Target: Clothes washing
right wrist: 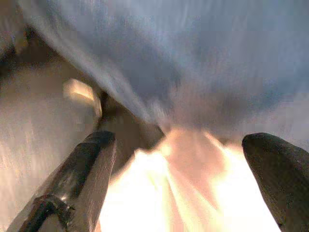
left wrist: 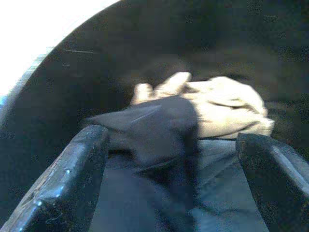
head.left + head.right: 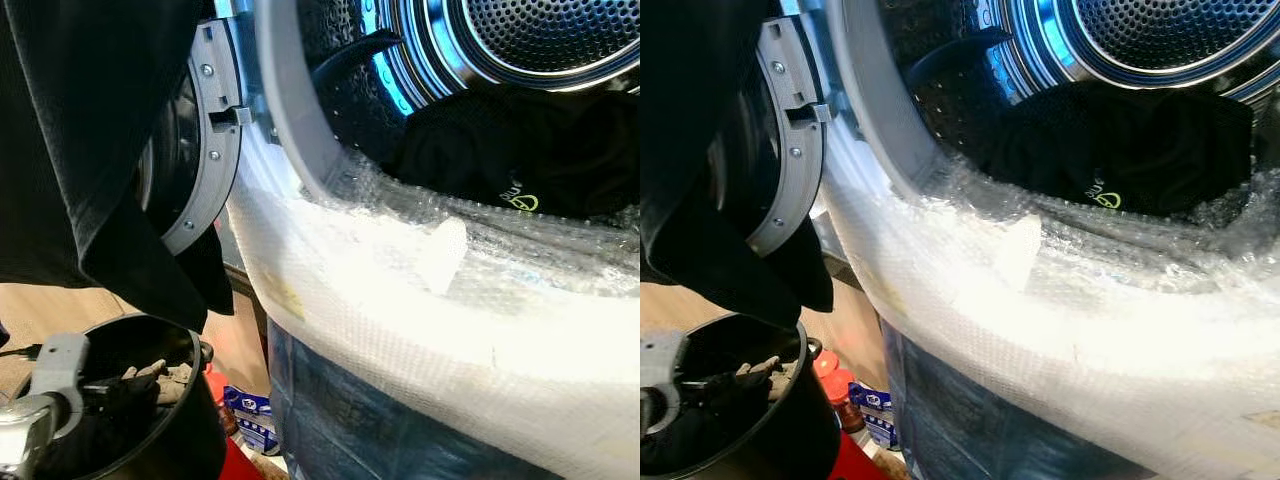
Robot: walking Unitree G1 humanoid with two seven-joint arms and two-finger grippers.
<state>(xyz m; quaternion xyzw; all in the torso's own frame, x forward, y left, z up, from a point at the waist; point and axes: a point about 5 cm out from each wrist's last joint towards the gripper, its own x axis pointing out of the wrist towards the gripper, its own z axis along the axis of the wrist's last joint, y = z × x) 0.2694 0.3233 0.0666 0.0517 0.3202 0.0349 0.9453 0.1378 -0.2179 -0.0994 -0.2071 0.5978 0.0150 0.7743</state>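
The washing machine's drum (image 3: 540, 30) stands open, its rim wrapped in bubble wrap (image 3: 420, 290). Inside lies a black garment (image 3: 520, 150) with a yellow-green logo. Another black garment (image 3: 80, 150) hangs at the upper left, in front of the open door (image 3: 205, 140); what holds it is hidden. At the lower left, a black basket (image 3: 195, 420) holds clothes. My left gripper (image 3: 120, 385) reaches into it, open (image 2: 171, 140), with a black cloth (image 2: 159, 130) between the fingers, a beige cloth (image 2: 227, 106) beyond. My right gripper (image 1: 179, 140) is open before a blurred blue-grey surface and bright glare.
Red bottle caps (image 3: 835, 385) and a blue-and-white package (image 3: 250, 415) sit on the wooden floor (image 3: 40, 310) between the basket and the machine's dark front (image 3: 380, 430). The machine takes up the right half of the view, very close.
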